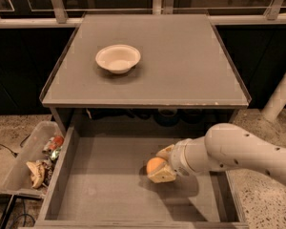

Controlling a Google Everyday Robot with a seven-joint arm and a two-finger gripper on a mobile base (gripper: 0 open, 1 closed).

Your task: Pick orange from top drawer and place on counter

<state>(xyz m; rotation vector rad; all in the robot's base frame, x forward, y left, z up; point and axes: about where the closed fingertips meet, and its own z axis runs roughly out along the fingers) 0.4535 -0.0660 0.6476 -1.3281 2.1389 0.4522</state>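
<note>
The orange (154, 165) is in the open top drawer (105, 185), right of the middle of its grey bottom. My gripper (161, 164) reaches in from the right on its white arm. One finger (163, 175) is in front of the orange and the other (166, 151) is behind it, and both press against the fruit. The orange sits low, at or just above the drawer bottom. The counter (181, 61) lies above and behind the drawer.
A white bowl (117, 57) stands on the left part of the counter. A clear plastic bin of trash (35, 163) sits on the floor left of the drawer. A white post (281, 97) stands at the right. The drawer's side walls are low.
</note>
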